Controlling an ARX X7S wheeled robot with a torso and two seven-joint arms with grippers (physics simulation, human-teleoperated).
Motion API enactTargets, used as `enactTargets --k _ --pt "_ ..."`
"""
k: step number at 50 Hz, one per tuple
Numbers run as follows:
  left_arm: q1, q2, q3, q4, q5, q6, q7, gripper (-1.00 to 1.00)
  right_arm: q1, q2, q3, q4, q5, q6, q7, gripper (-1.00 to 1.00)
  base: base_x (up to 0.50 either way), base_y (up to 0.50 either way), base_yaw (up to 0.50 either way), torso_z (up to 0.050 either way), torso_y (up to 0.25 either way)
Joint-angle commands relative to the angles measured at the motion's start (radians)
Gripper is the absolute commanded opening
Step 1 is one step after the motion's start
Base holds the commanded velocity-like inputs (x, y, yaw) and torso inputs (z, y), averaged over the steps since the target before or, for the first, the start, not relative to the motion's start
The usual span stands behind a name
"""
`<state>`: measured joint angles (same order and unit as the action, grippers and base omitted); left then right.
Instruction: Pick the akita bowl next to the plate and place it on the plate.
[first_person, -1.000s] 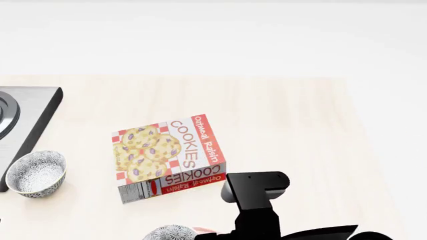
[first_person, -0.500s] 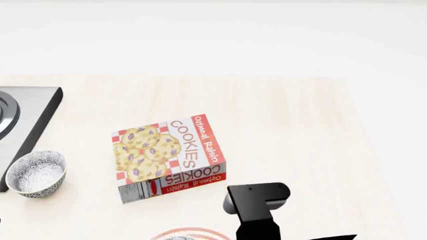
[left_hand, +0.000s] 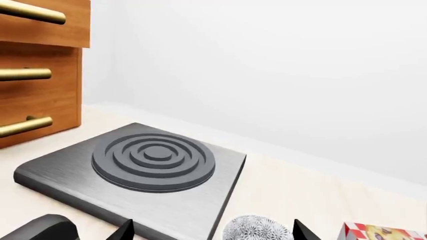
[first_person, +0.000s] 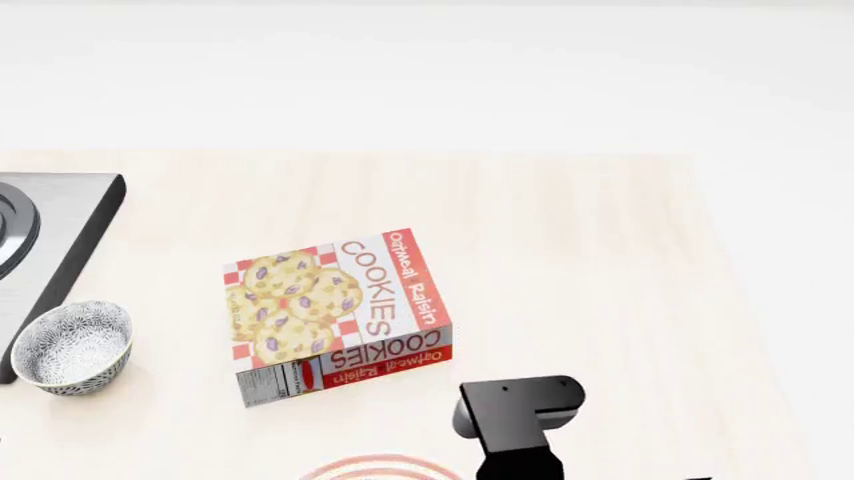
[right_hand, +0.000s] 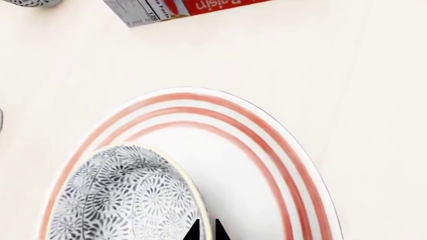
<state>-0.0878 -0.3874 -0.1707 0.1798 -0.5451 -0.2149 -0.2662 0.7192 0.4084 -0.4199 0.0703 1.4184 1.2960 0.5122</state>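
In the right wrist view the akita bowl (right_hand: 120, 200), speckled grey and white, sits over the near-left part of the plate (right_hand: 267, 165), a white disc with red rings. My right gripper (right_hand: 206, 231) is shut on the bowl's rim, one fingertip on each side of the thin wall. Whether the bowl's foot touches the plate cannot be told. The head view shows only the plate's far rim (first_person: 380, 467) at its bottom edge, beside my right arm (first_person: 521, 410). My left gripper (left_hand: 213, 232) is open, holding nothing.
A cookie box (first_person: 340, 315) lies flat beyond the plate. A second speckled bowl (first_person: 74, 345) stands at the left beside a grey burner plate (first_person: 60, 230); it also shows ahead of my left fingertips (left_hand: 303, 231). Wooden drawers (left_hand: 40, 75) rise behind the burner.
The right arm drew back toward the near table edge, carrying the bowl out of the head view's bottom edge. The plate's red-ringed rim now shows there instead.
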Motion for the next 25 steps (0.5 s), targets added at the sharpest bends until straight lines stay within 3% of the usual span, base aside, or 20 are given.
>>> enactTargets --k 1,4,5,25 --pt "-0.001 -0.001 0.002 -0.002 -0.001 0.002 -0.001 1.0 -0.001 0.004 -0.014 0.01 -0.017 -0.017 -0.017 -1.0 0.0 0.0 0.0 0.0 0.0" --pt "-0.001 -0.002 0.002 -0.001 -0.002 0.001 -0.002 1.0 0.0 0.01 -0.032 -0.008 -0.037 -0.023 -0.038 -1.0 0.0 0.0 0.0 0.0 0.0" --pt "-0.001 -0.002 0.003 -0.001 -0.002 0.001 -0.002 1.0 0.002 0.009 -0.026 -0.003 -0.027 -0.02 -0.028 1.0 0.0 0.0 0.0 0.0 0.0" --pt "-0.001 -0.003 0.006 -0.009 -0.002 0.009 -0.001 1.0 0.073 0.057 0.03 -0.185 0.119 0.043 0.166 1.0 0.0 0.0 0.0 0.0 0.0"
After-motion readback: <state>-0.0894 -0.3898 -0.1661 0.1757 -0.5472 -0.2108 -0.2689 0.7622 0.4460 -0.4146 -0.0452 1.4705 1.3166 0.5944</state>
